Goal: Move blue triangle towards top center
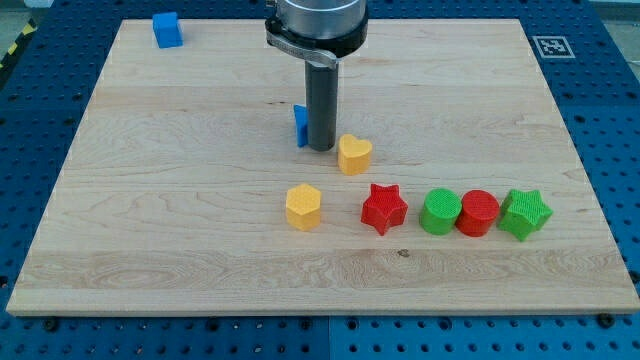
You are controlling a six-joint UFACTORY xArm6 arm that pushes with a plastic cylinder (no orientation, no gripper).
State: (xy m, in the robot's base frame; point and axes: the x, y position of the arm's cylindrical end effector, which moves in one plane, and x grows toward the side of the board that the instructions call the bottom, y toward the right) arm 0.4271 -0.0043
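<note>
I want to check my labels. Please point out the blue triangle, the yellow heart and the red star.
blue triangle (300,125): camera view, on its visible left part, beside my tip (320,149).
yellow heart (354,154): camera view, on its top face.
red star (384,207): camera view, on its top face.

Arm enters from top centre of frame, metallic wrist collar cut off by upper edge. Dark rod hangs straight down, vertical. My tip sits slightly above frame centre, at board surface. No tilt visible.
</note>
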